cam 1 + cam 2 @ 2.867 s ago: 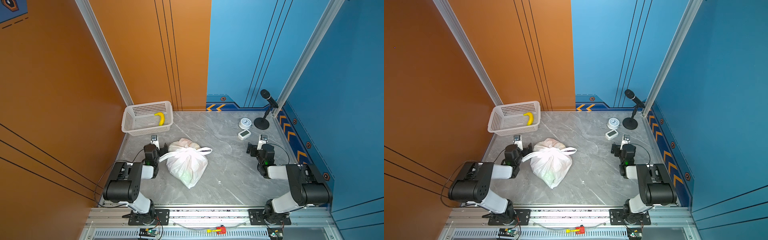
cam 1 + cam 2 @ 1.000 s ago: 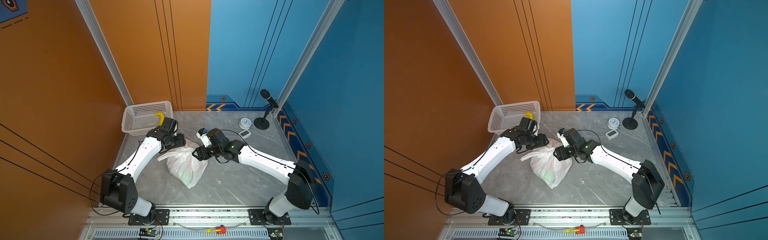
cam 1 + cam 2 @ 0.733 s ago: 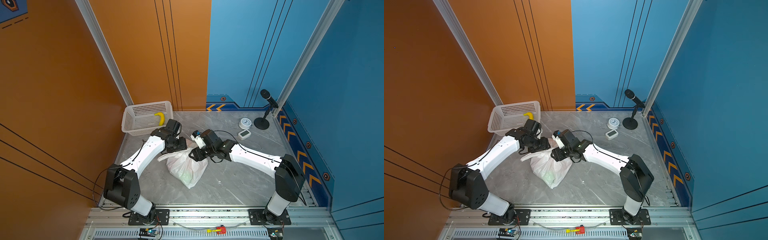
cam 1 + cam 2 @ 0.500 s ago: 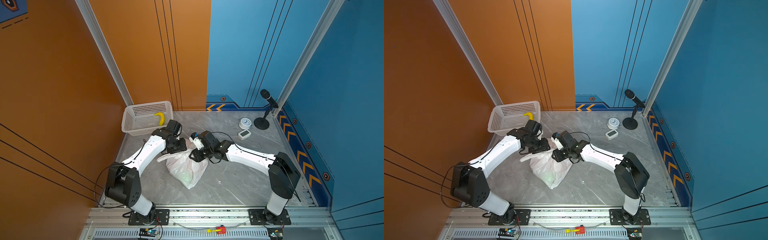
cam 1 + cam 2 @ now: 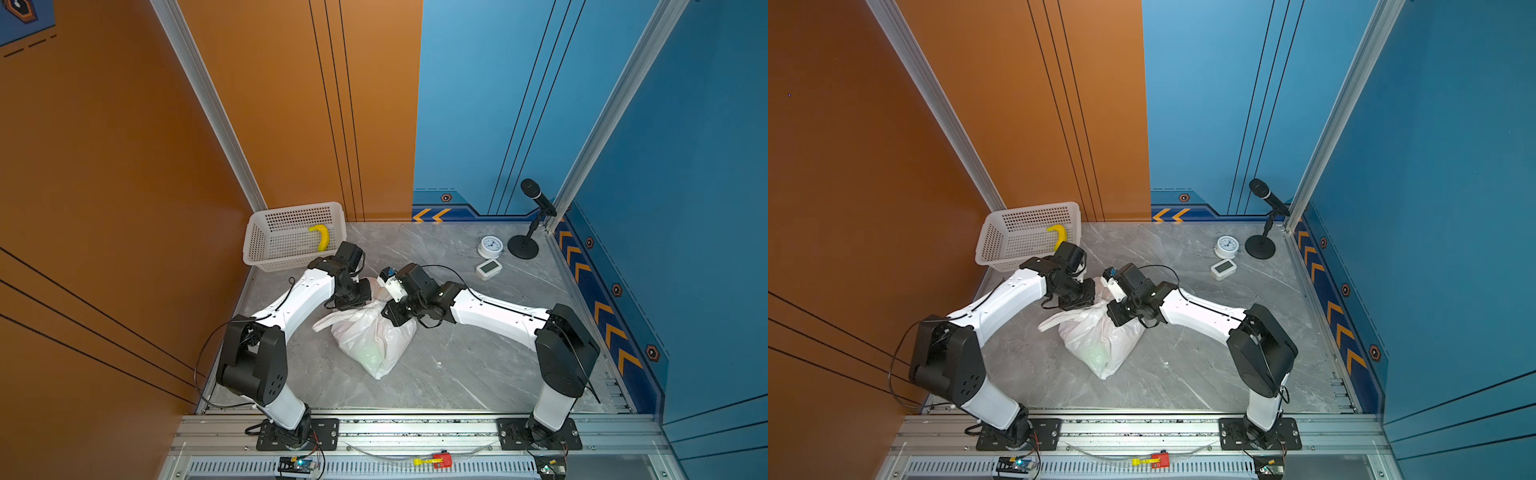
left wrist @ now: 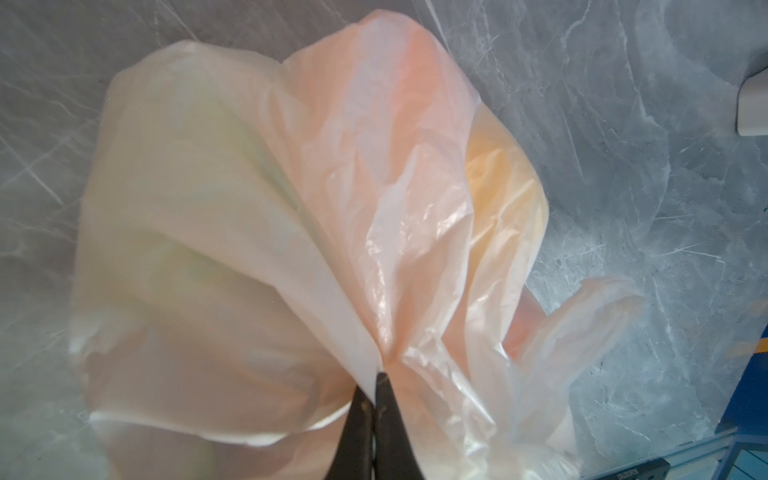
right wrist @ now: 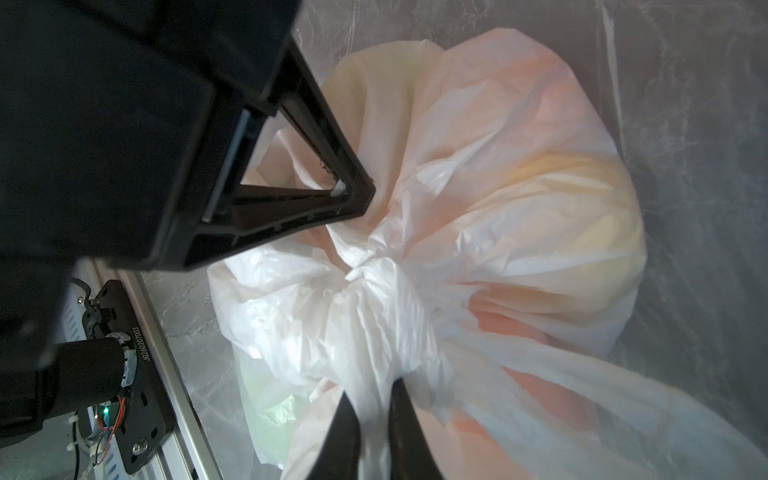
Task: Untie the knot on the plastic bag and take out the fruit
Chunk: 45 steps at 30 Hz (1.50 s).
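The white plastic bag lies mid-table in both top views, tied at its far end. In the right wrist view the knot is a bunched lump. Fruit shows only as tints through the plastic: yellow-orange, yellow and green. My left gripper is shut on a thin fold of the bag beside the knot; its fingertips also show in the right wrist view. My right gripper is closing on a twisted strand of bag plastic just off the knot.
A white perforated basket holding a yellow banana stands at the back left, close behind the left arm. At the back right are a small round clock, a white display unit and a microphone stand.
Both arms have come in from the table's sides to the bag's tied end. Over the last second the left gripper went from open to shut on the plastic, and the right one is still closing on it.
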Motion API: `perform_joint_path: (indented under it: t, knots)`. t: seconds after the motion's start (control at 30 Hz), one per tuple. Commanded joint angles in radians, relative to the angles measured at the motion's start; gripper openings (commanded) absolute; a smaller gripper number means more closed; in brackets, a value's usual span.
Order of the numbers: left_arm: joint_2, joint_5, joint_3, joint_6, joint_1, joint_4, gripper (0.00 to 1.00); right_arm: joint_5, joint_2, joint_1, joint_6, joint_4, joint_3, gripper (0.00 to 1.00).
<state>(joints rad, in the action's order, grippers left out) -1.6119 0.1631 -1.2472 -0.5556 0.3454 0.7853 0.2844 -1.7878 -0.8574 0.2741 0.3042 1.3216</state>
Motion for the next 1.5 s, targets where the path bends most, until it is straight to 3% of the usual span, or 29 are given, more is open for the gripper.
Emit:
perform_joint_path:
  t: [0.0,0.67,1.27,1.47]
  knots:
    - [-0.017,-0.067,-0.028,-0.007,-0.019,0.044,0.0,-0.015,0.051,0.01,-0.021,0.024,-0.024,0.1]
    - [-0.053,-0.107,-0.126,0.01,-0.112,0.051,0.0,-0.047,0.187,0.023,-0.077,0.067,-0.182,0.03]
    - [-0.087,-0.109,-0.215,0.033,-0.21,0.051,0.0,-0.109,0.311,0.024,-0.126,0.142,-0.362,0.04]
    - [-0.063,-0.107,-0.22,0.03,-0.227,0.055,0.02,-0.134,0.34,0.024,-0.121,0.144,-0.412,0.1]
